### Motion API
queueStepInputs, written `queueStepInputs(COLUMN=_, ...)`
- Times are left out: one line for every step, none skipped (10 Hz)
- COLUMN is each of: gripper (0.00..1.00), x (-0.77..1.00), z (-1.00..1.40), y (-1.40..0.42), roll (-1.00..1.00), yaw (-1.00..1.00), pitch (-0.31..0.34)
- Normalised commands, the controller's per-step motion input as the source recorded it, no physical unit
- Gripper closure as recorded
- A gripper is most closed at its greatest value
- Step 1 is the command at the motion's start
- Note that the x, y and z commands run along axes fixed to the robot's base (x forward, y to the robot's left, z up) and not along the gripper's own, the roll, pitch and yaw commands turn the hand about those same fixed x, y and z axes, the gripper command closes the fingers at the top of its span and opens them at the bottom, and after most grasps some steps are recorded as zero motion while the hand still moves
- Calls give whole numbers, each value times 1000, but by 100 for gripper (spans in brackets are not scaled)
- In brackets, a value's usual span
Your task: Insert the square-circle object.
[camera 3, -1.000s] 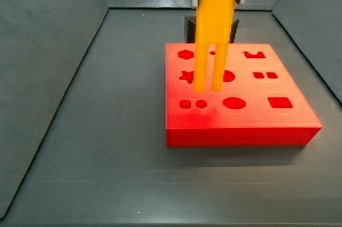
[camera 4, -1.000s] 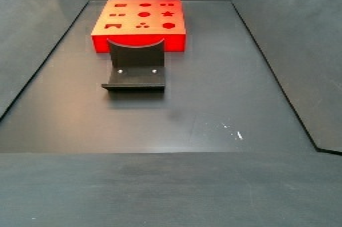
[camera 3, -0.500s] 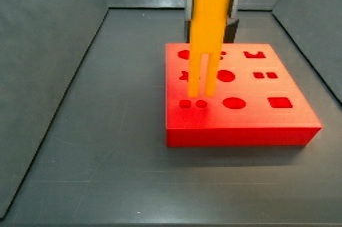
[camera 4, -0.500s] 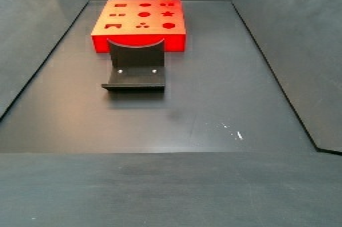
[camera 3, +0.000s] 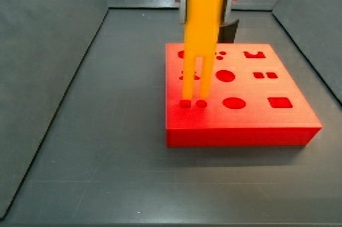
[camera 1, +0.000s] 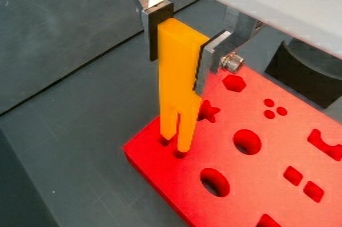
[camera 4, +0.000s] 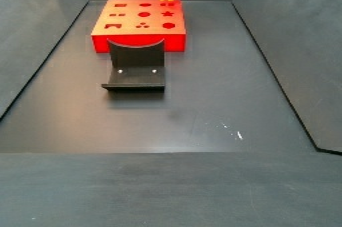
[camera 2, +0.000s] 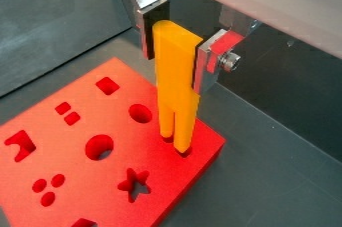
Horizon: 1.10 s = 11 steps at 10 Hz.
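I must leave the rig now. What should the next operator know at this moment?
Pincer: shut on the bar, holding its upper end, upright above the red block.
Bar: its two prongs reach down to the block's top near a corner; in both wrist views the tips seem to be at their holes.
Done: pickup, alignment.
Left: press the bar down fully, open the pincer, retreat.
The fixture stands beside the block.

lab test rig | dark walled bin | fixture | jaws above
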Motion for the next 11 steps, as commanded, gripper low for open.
queueStepInputs(gripper=100, x=-11, z=-166, y=0, roll=114, yaw=214, pitch=-71)
queueStepInputs(gripper=100, x=-14, z=-126, y=-6, roll=141, yaw=234, pitch=-60)
queueStepInputs(gripper=100, x=-14, z=-77, y=-86, roll=170, yaw=226, pitch=-37)
queueStepInputs(gripper=100, x=0, z=-83, y=-129, roll=194, yaw=217, pitch=-29)
queueStepInputs(gripper=100, x=0, z=-123, y=-134, roll=191, yaw=186, pitch=-26)
queueStepInputs(gripper=100, x=0, z=-134, y=-137, roll=166, yaw=109, pitch=-14)
queueStepInputs(gripper=100, x=189, z=-183, y=-117, roll=109, yaw=0, pitch=-10)
queueStepInputs(gripper=100, x=246, z=-151, y=-80, roll=86, yaw=-203, pitch=0)
queueStepInputs(gripper=100, x=231, z=-103, y=-40, roll=66, yaw=-277, pitch=0)
queueStepInputs(gripper=100, x=280, z=-83, y=0, roll=64, yaw=-331, pitch=11)
queueStepInputs(gripper=100, x=0, z=-60, y=0, roll=76, yaw=-346, pitch=60)
